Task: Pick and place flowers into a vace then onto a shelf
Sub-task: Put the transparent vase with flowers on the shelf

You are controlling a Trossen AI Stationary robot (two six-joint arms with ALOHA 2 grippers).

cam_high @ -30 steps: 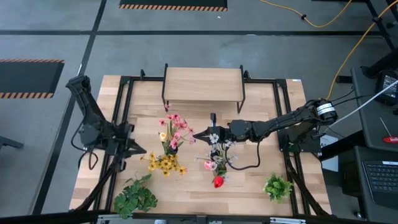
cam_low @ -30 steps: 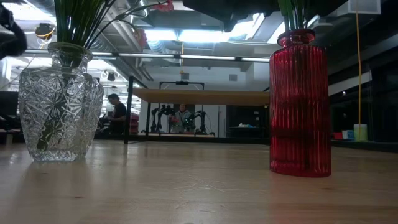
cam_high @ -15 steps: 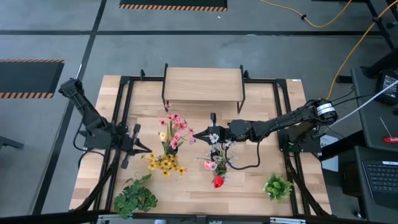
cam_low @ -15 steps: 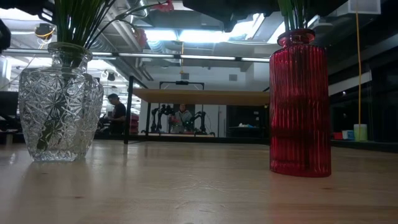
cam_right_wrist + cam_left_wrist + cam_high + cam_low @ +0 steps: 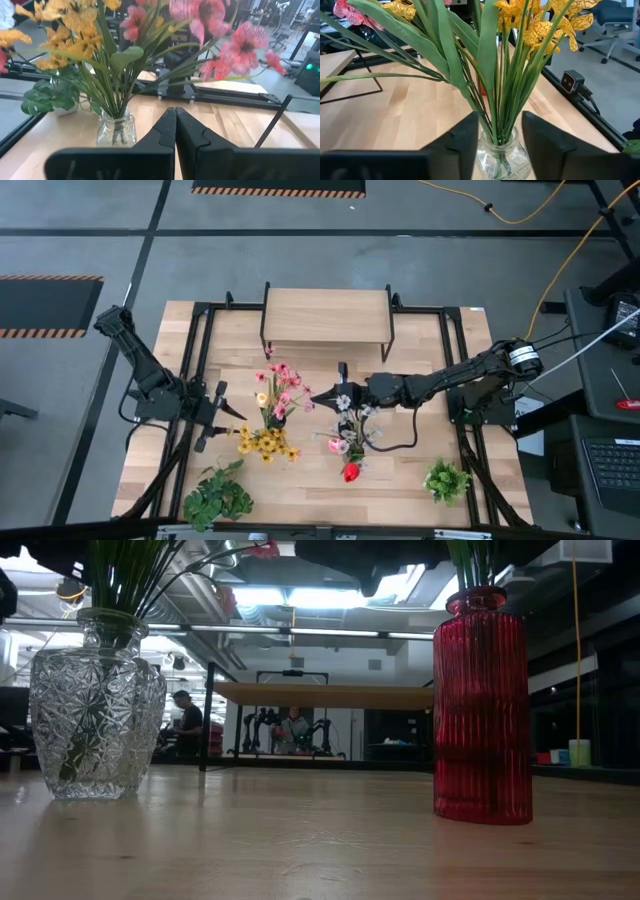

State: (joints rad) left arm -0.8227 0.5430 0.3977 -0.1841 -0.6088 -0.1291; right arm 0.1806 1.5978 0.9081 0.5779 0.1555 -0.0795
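Observation:
A clear cut-glass vase [image 5: 97, 705] stands left of the table's middle and holds flowers [image 5: 272, 408] with yellow and pink blossoms. A red ribbed vase [image 5: 482, 705] stands to its right with pink, white and red flowers [image 5: 350, 435]. My left gripper [image 5: 236, 414] is open, level, just left of the clear vase [image 5: 502, 161], and points at it. My right gripper [image 5: 316, 396] is shut and hovers between the two bunches. The light-wood shelf [image 5: 326, 315] stands at the far edge.
Two bushy green plants stand near the front edge, one at the left [image 5: 218, 495] and one at the right [image 5: 446, 478]. Black frame rails [image 5: 190, 370] run along both sides of the table. My right arm [image 5: 430, 388] reaches over the red vase's flowers.
My left gripper has come down a little and rolled, so that it now points level at the clear vase. Its fingers, which met in one point, now stand apart. My right arm and both vases have kept still.

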